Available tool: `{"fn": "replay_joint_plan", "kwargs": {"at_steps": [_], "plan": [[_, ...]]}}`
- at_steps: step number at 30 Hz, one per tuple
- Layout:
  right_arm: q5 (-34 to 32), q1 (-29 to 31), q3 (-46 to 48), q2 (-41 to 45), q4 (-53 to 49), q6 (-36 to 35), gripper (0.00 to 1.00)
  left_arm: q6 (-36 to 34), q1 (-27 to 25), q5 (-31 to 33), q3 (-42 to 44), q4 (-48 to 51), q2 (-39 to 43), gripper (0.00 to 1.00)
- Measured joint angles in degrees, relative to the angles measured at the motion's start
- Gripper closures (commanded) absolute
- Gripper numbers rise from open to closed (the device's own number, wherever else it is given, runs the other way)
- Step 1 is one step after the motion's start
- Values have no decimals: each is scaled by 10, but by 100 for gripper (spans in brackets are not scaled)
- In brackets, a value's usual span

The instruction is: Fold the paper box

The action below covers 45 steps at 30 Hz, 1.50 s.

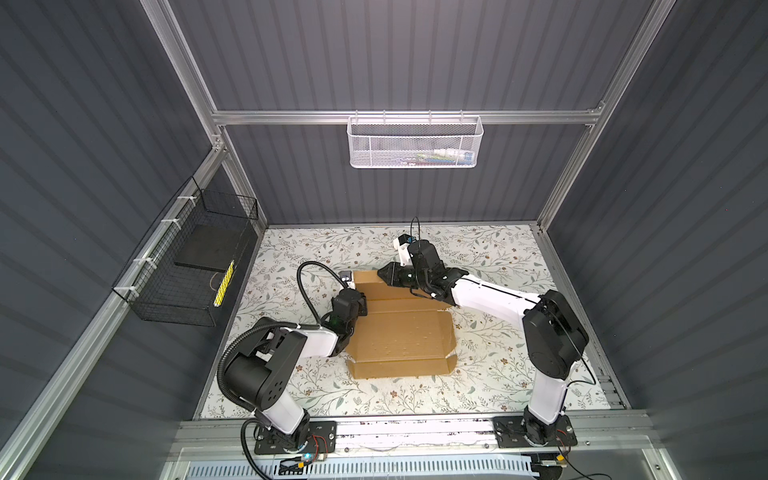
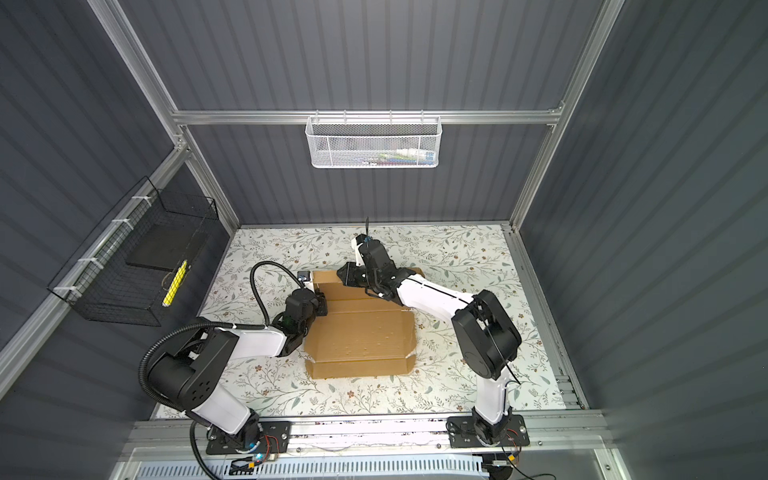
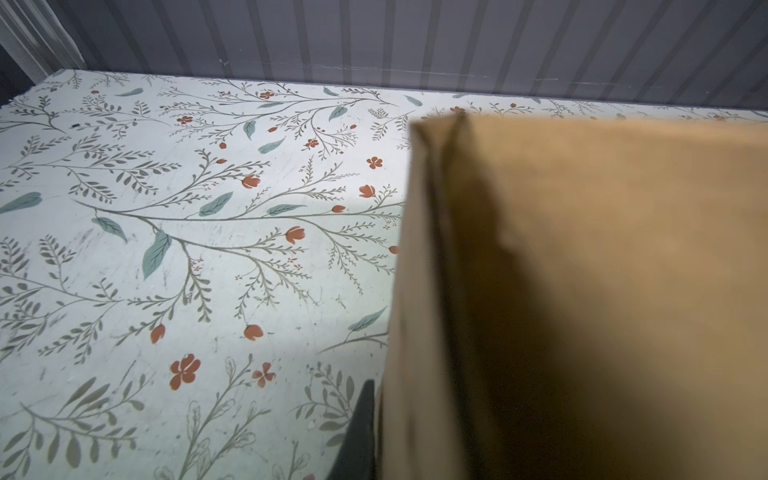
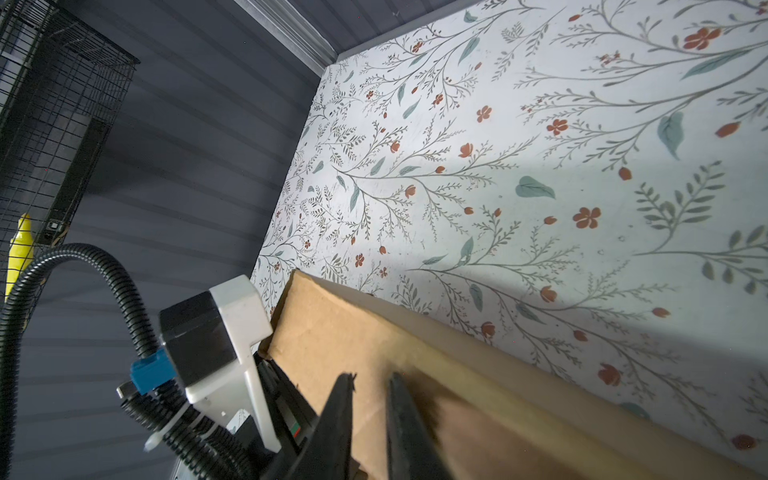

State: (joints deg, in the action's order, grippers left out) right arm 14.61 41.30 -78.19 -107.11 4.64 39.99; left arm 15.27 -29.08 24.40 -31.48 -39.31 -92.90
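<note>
Brown corrugated cardboard: your box (image 1: 399,336) lies mid-table between the arms. Its long axis runs from the near edge toward the back wall. It is half formed. The near end is folded down into a narrow front strip. Creases cross the main panel from side to side, and the far end stands up as a low wall. Pale specks dot the main panel, and a small tab sticks out at the near right corner.

Your left gripper (image 1: 358,308) sits at the box's left edge, closed on the raised side wall. The wrist view shows one finger (image 3: 360,432) tight against the cardboard, with the other hidden behind it. Your right gripper (image 1: 383,275) reaches over the far wall with its jaws narrow. You cannot tell whether they pinch cardboard.

The table (image 1: 498,257) wears a pale floral print inside ribbed grey walls (image 1: 374,62). A white basket (image 1: 415,141) hangs at the back. A black basket (image 1: 166,299) on the left holds a dark slab (image 1: 203,249).
</note>
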Motion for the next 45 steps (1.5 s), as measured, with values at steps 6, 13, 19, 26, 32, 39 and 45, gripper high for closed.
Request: {"fn": "replay_joint_plan", "kwargs": {"at_steps": [6, 13, 19, 26, 32, 39, 45], "plan": [[0, 0, -1, 0, 0, 0, 77, -2, 0, 0, 0, 0, 0, 100], [2, 0, -11, 1, -16, -12, 66, -2, 0, 0, 0, 1, 1, 100], [-13, 0, -13, 34, -66, -38, 49, -2, 0, 1, 7, 5, 10, 100], [-70, 0, -2, 141, -151, -98, 32, -2, 0, 5, 23, 10, 40, 100], [-121, -11, 48, 242, -200, -137, 21, -2, 0, 7, 24, 17, 51, 100], [-141, -40, 111, 271, -233, -145, 16, 0, 0, 7, 28, 32, 59, 100], [-141, -54, 123, 267, -239, -144, 15, 0, 0, 6, 29, 37, 59, 100]]}}
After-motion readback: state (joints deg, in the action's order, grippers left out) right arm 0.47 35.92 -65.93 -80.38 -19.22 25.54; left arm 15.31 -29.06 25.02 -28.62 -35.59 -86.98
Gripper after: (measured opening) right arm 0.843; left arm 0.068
